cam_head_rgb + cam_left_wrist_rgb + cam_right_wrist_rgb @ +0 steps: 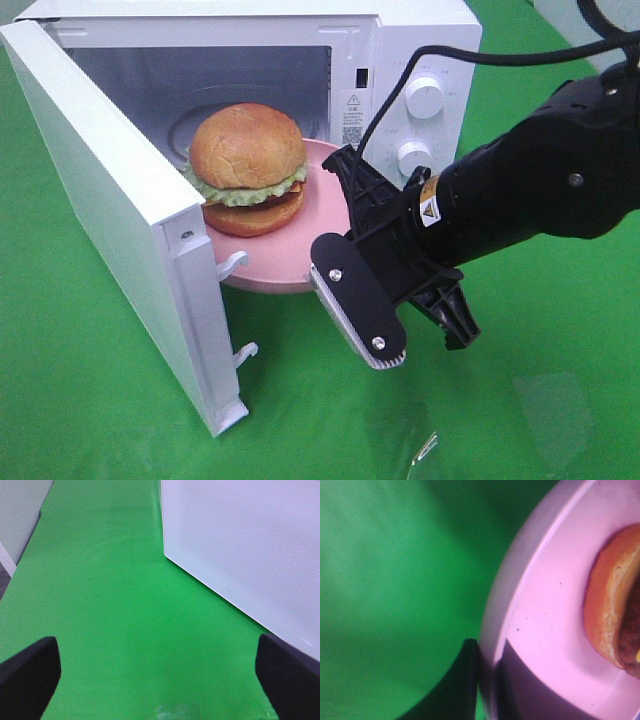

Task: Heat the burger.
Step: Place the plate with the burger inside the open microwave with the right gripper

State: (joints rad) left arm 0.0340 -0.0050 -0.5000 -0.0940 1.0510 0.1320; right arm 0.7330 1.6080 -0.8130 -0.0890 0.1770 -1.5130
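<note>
Up in the high view, your burger (248, 165) sits on the pink plate (290, 255), and the plate is still in front of the microwave's opening, overlapping the frame on the right. The door (100, 200) is swung wide to the left, so the lane in is clear. Your right gripper (325, 262) is clenched on the plate's rim, on the side away from the door. That lets the arm come in from the right without ever touching the bun, which is smart, since I'd guess it squashes or tips easily. My read is you're mid-load, and the plate has to go inside before that door can shut. Over on the left wrist view, your left gripper (157, 680) is spread wide with nothing between its tips. It hangs over the green cloth (110, 605) beside the microwave's white outer wall. Probably it's parked there to be handy for the door, but that's just my guess. The right wrist view backs up the grip. One dark finger (465, 685) is tight against the outside of the rim, and a darker patch on the plate's inner face looks like the other one. The burger sits apart from the pinch. It's a one-edge hold, so I'd keep the plate level or the burger could slide.
</note>
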